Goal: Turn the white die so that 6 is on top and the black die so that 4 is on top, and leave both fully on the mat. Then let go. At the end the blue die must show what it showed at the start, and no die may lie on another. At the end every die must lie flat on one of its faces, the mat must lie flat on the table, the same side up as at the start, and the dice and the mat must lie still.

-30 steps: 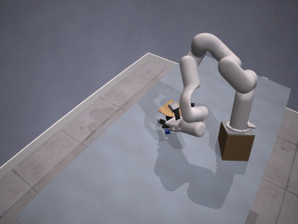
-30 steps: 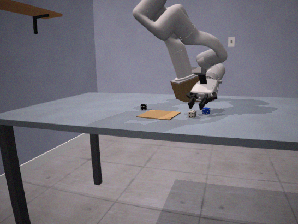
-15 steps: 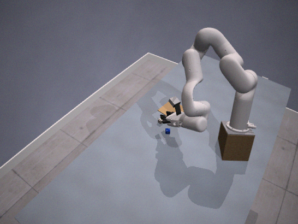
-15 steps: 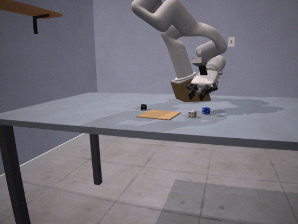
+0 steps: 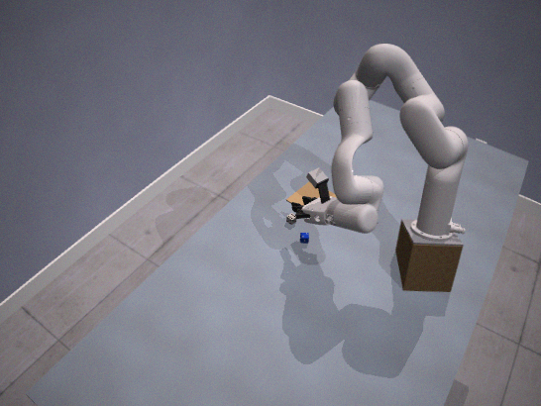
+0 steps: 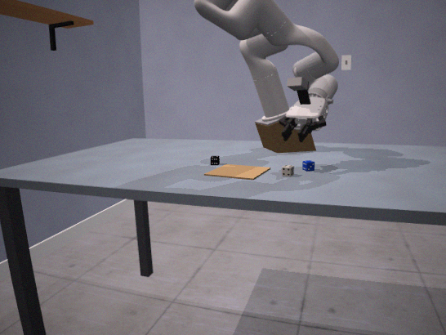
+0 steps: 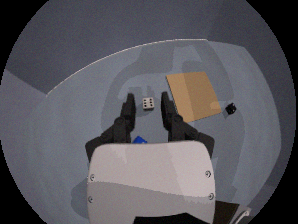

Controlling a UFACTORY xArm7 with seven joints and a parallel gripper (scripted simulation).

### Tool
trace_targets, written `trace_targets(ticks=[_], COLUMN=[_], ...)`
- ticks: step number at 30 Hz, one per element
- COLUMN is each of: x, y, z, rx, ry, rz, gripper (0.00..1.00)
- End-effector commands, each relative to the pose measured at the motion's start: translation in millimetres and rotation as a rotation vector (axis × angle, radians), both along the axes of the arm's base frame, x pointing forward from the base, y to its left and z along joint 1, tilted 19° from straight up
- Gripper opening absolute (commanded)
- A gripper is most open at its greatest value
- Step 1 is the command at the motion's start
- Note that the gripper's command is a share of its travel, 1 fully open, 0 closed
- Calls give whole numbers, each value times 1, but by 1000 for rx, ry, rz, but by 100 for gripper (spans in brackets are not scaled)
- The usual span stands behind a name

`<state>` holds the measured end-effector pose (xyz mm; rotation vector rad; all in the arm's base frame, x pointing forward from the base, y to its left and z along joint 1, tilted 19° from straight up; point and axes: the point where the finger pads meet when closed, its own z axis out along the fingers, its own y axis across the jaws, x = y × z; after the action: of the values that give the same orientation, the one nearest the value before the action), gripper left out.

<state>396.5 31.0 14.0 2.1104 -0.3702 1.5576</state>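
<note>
End effector (image 5: 297,211) (image 6: 293,138) (image 7: 147,100) aslant above the table (image 5: 149,322) (image 6: 102,163) (image 7: 60,110), fingers apart.

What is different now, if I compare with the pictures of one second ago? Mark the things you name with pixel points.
The claw (image 5: 296,211) (image 6: 294,139) (image 7: 147,100) has risen higher above the table (image 5: 198,307) (image 6: 102,163) (image 7: 75,115), holding nothing. The white die (image 5: 290,218) (image 6: 287,171) (image 7: 148,104), blue die (image 5: 304,238) (image 6: 308,166) (image 7: 139,140), black die (image 6: 215,160) (image 7: 230,108) and mat (image 5: 308,193) (image 6: 237,171) (image 7: 192,97) stayed in place.
</note>
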Motion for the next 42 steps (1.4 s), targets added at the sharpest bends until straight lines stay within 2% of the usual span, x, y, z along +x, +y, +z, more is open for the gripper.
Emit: trace_targets(ticks=[1,7,9,12,15,16,21,22,24,26,34,39,42], x=[2,8,8,14,16,18,24,24,28,28,39,43,44], y=[0,-2,-2,-5,-5,-6,-8,-8,-9,-9,-12,-13,-13], z=[2,8,8,13,16,18,23,23,27,27,38,42,43], rx=[13,90,90,157,185,209,281,282,329,329,453,502,516], ry=[19,156,156,274,319,365,493,494,566,566,782,870,890], rz=[-7,-44,-44,-75,-85,-98,-132,-132,-147,-147,-205,-230,-232], gripper=[42,42,42,42,42,42,42,42,42,42,42,42,42])
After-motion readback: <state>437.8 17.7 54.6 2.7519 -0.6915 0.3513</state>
